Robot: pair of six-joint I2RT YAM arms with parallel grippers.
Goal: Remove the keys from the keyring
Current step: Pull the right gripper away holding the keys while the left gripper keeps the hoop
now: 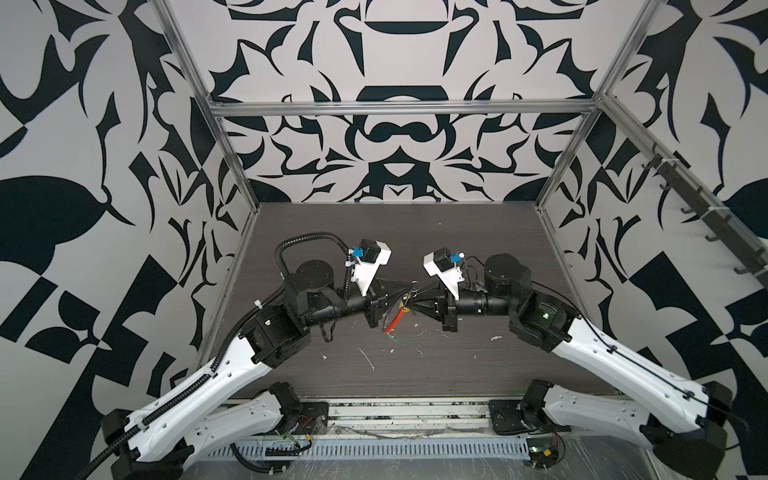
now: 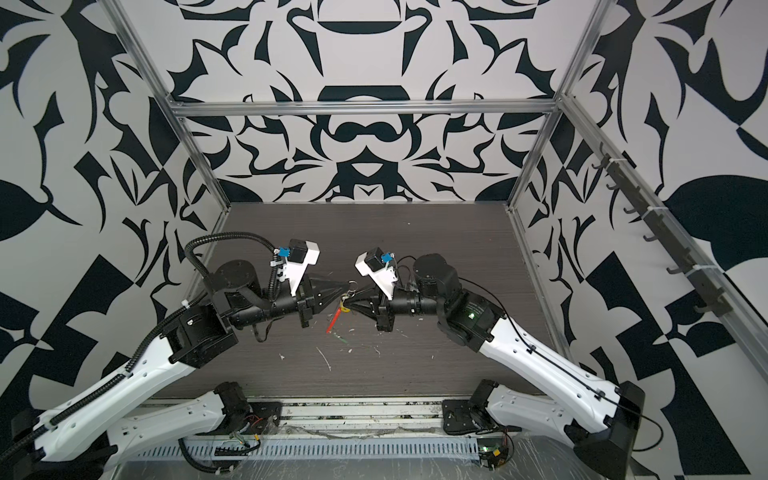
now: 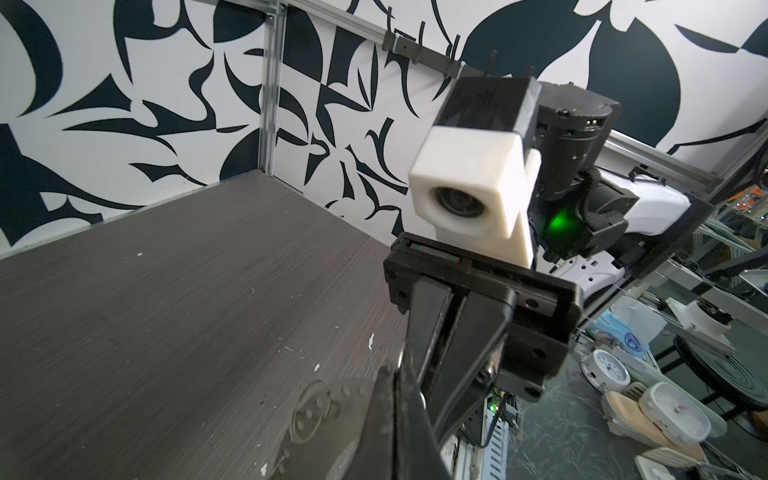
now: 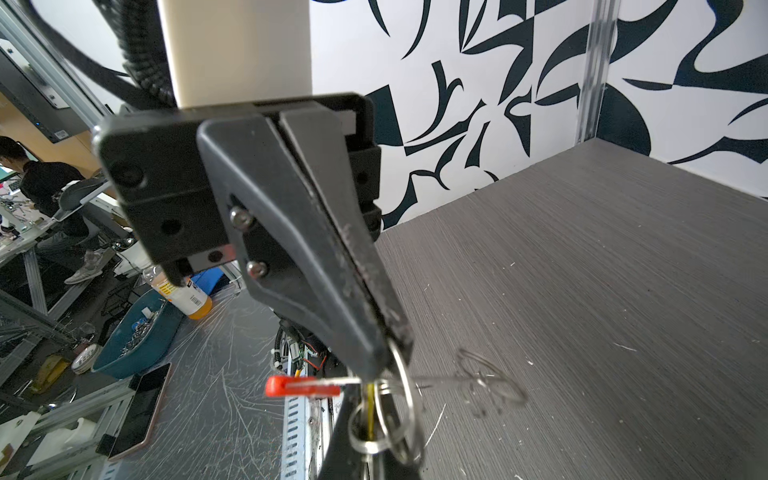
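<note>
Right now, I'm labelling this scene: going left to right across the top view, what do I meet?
Left camera → left gripper → right gripper → right camera → hook rack. The keyring overlaps both gripper tips, so it is left out.

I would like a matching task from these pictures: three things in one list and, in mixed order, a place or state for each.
Things
1 left gripper
2 red sleeve
3 white scraps

Place or state
a lying on the table
b shut on a silver ring
c hanging in the air

Pairs: 1-b, 2-c, 3-a.
</note>
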